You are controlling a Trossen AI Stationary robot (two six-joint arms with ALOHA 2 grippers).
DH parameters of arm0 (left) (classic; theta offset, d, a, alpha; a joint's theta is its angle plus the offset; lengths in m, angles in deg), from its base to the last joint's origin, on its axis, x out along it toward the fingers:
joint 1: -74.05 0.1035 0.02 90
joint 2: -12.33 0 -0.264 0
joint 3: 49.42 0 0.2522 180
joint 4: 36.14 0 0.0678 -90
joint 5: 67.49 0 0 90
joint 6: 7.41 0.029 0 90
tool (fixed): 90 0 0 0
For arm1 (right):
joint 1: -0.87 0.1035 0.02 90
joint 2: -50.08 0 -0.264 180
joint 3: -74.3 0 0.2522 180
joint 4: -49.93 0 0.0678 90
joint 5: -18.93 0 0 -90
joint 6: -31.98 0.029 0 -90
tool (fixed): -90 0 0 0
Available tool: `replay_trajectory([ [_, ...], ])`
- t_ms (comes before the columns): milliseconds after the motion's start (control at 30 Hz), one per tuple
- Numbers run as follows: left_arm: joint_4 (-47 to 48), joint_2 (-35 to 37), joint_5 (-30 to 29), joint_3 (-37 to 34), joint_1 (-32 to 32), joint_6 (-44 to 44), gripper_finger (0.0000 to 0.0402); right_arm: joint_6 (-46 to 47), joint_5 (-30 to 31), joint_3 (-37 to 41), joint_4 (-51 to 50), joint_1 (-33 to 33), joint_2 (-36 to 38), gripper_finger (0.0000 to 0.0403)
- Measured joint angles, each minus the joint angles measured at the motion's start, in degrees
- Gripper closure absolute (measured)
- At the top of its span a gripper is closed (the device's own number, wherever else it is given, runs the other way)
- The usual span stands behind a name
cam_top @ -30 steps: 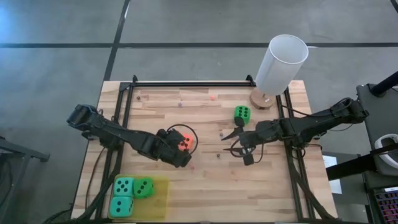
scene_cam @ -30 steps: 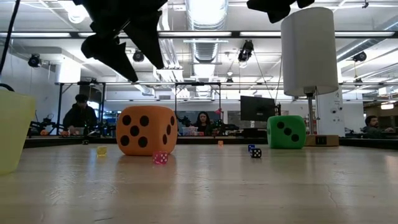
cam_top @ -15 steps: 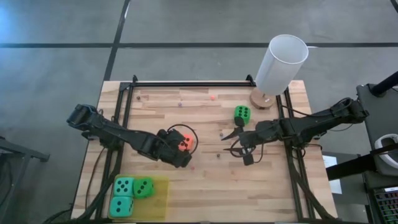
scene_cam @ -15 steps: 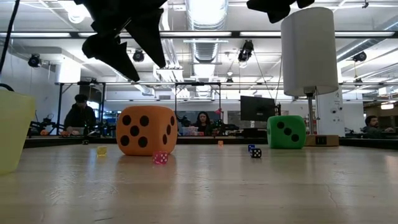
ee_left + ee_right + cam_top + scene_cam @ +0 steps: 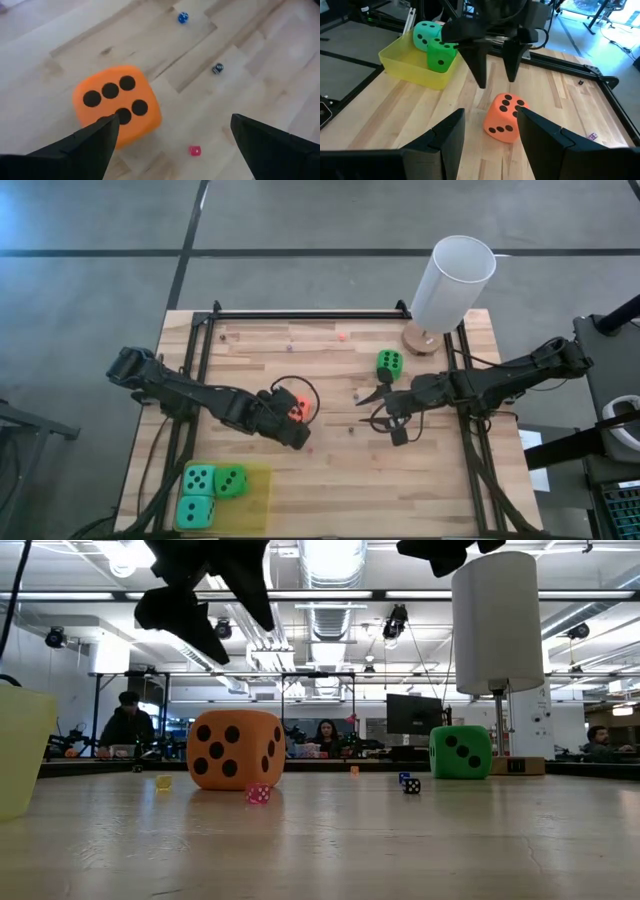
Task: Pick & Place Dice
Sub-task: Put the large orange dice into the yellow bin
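Left hand (image 5: 213, 615) hovers open just above orange-red die (image 5: 236, 749).

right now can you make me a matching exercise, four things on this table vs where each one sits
Things:
1. orange-red die
2. lone green die
3. yellow tray
4. white cylinder

Places:
A. far right corner of the table
B. under the open left tool
C. near left edge, holding three dice
D. on bare wood, just beyond the right tool

Pairs: 1-B, 2-D, 3-C, 4-A
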Motion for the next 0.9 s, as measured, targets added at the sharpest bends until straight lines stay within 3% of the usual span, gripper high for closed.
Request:
replay_trajectory([
  [433,12.51,-7.43,3.37,7.74,5.04,-5.81,0.0002,0.01,0.01,0.00,0.00,0.00,0.00,0.0223],
  [900,11.48,-7.54,6.73,3.69,7.54,-9.82,0.0002,-0.07,0.01,0.00,0.00,0.00,0.00,0.0223],
])
